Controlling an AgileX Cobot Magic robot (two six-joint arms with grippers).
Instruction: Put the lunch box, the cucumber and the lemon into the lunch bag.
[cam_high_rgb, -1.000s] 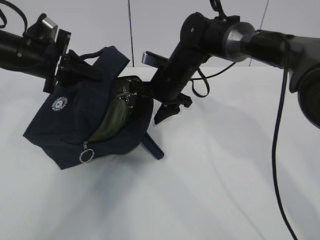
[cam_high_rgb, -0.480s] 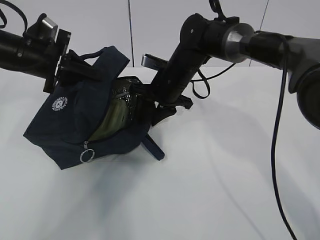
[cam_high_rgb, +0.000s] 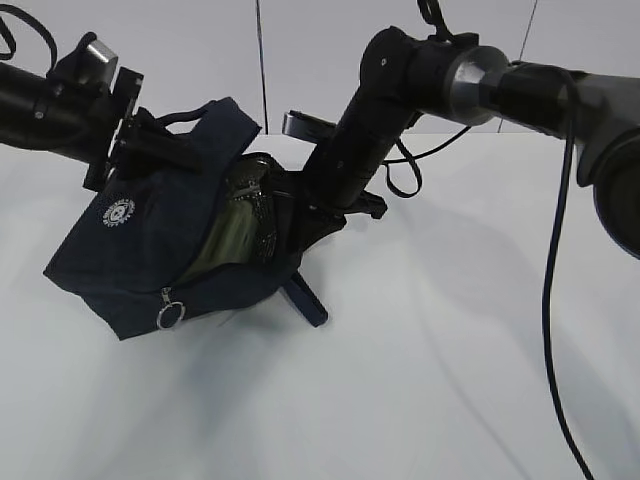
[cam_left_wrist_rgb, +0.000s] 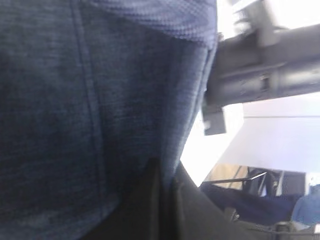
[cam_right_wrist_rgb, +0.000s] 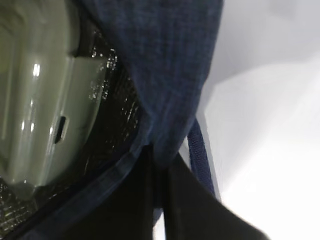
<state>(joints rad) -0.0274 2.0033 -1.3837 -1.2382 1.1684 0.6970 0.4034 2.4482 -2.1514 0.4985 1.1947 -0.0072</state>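
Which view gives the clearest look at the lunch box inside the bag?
The right wrist view: the lunch box fills its left side, sage lid plain against the lunch bag lining. The exterior view shows only a shaded greenish sliver in the bag's opening. The left wrist view shows only navy fabric, no box.

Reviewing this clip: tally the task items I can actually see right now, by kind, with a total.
Lunch bag: 1
Lunch box, inside the bag: 1
Cucumber: 0 visible
Lemon: 0 visible
Total: 2

Navy lunch bag (cam_high_rgb: 140, 250), white round logo (cam_high_rgb: 118, 212); sage-green lunch box (cam_right_wrist_rgb: 40, 95) lid.
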